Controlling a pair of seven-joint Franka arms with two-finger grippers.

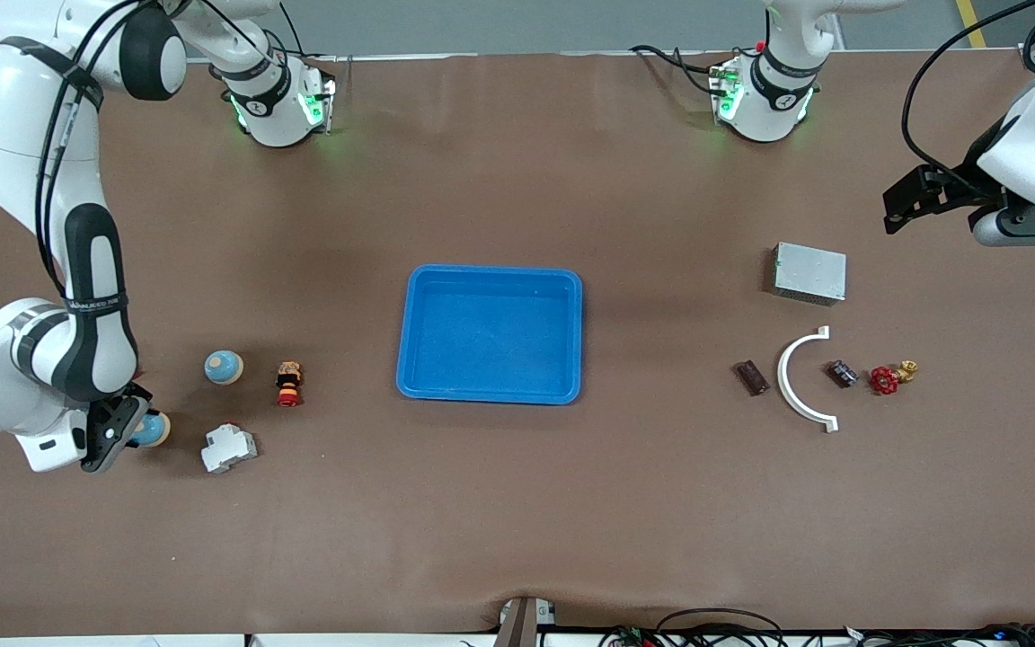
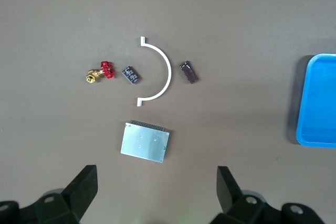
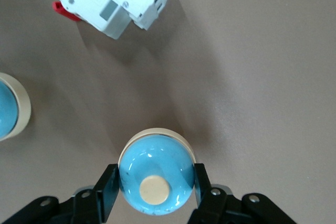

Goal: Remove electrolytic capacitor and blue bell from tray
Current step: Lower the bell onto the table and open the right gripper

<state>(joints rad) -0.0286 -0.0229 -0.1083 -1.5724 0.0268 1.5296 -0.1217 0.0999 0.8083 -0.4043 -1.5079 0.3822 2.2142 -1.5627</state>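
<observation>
Bell in grip: a blue dome bell (image 3: 156, 174) with a cream knob on top and a cream base rim, standing upright with its axis vertical (knob up toward the wrist camera); it is at the right arm's end of the table, near the front camera.
Right gripper (image 3: 153, 188): clamped on that bell, one finger against each side of the dome.
Second bell (image 1: 223, 367): same blue and cream, upright on the table, farther from the front camera than the held one.
Capacitors: two small dark blocks lie flat, one (image 1: 751, 377) on each side of the white half-ring (image 1: 800, 379), the other (image 1: 842, 373) just beside the red-handled brass valve (image 1: 890, 376).
Left gripper (image 2: 157, 187): fingers spread wide, holding nothing, over the table near the grey metal box (image 1: 809, 272).
Surface: brown table covering (image 1: 517, 503), with a blue tray (image 1: 490, 392) in the middle.
Count: two bells, two capacitors, one white breaker (image 1: 228, 447), one red-based push button (image 1: 288, 383).
</observation>
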